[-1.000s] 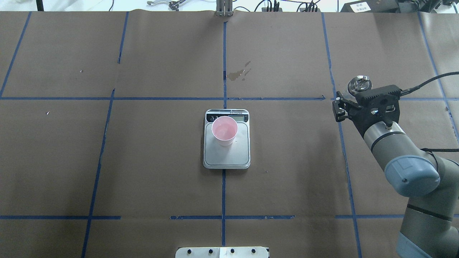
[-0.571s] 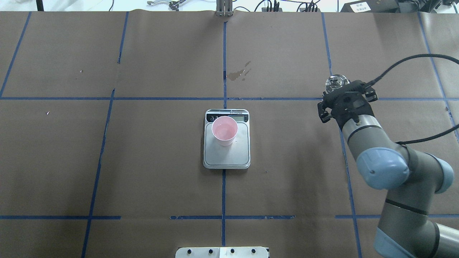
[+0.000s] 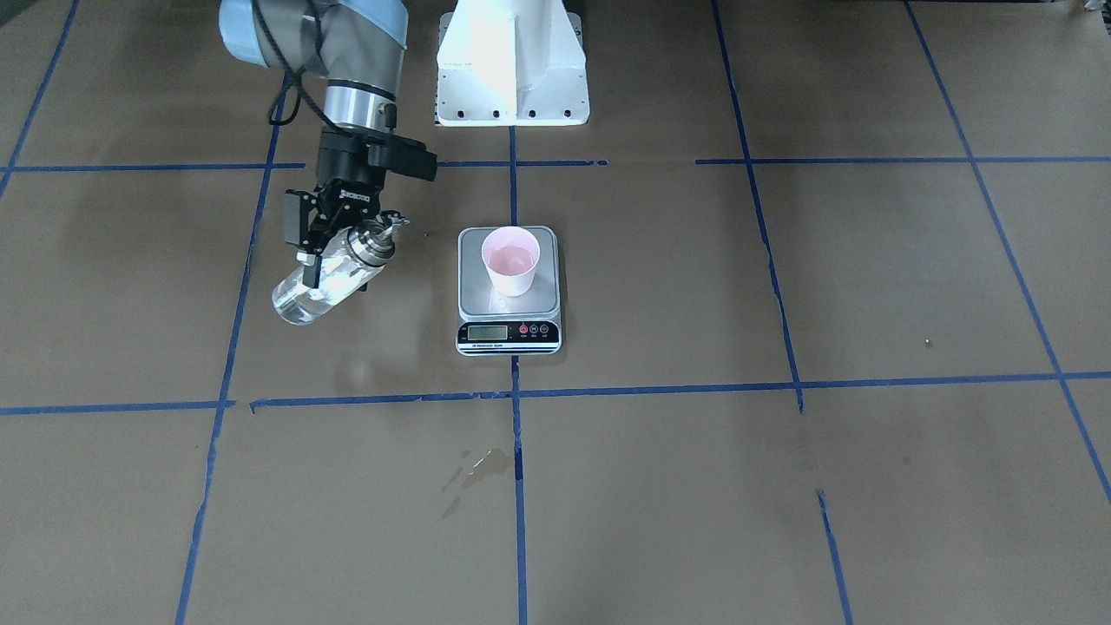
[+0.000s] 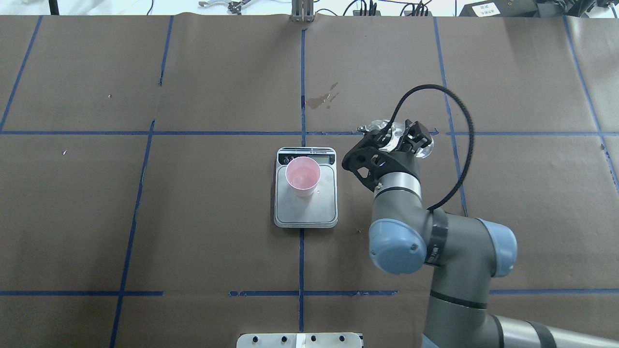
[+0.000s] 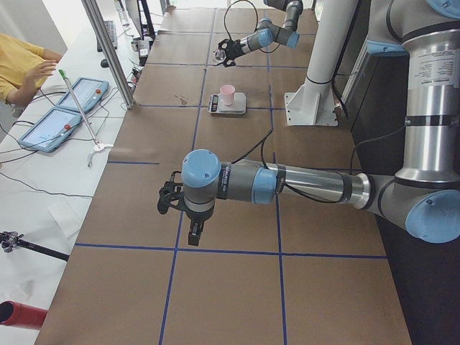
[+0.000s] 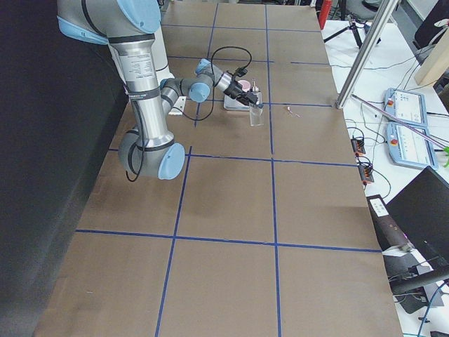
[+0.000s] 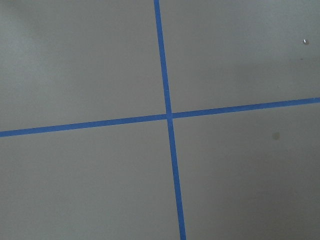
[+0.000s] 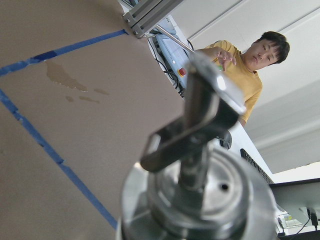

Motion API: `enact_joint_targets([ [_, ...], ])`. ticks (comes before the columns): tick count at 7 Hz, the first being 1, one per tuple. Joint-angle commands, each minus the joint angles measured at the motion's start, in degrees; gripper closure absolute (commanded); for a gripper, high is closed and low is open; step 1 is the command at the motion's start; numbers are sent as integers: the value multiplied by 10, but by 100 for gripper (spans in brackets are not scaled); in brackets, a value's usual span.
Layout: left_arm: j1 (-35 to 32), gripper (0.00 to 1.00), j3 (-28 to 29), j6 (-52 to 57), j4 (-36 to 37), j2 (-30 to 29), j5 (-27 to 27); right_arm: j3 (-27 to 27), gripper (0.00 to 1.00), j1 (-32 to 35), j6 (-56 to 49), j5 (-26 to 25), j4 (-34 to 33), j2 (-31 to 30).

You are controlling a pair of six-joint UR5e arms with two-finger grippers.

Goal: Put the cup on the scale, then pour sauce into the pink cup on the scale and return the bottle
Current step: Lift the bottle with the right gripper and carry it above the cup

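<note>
Pinched the bottle across its glass body between the right gripper's fingers, closed tight on it. Held it tilted, silver spout toward the scale, near but apart from it. Saw the cup upright on the platform. Could not tell how far open the left gripper stood.

— Can you read the display on the scale?
— No, the digits are too small in every view.
— And the bottle?
— From overhead the right arm covers most of it. The wrist camera catches only its cap, blurred and cut off at the bottom edge.
— The left pincer?
— Small and dark; its jaws can't be judged.
</note>
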Motion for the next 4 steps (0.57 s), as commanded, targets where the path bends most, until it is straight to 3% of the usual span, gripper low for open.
enact_joint_targets([
  [1, 0, 0, 0, 0, 0, 0, 0, -63, 100, -26, -87, -68, -28, 38],
  [4, 0, 0, 0, 0, 0, 0, 0, -63, 100, -34, -146, -119, -97, 47],
])
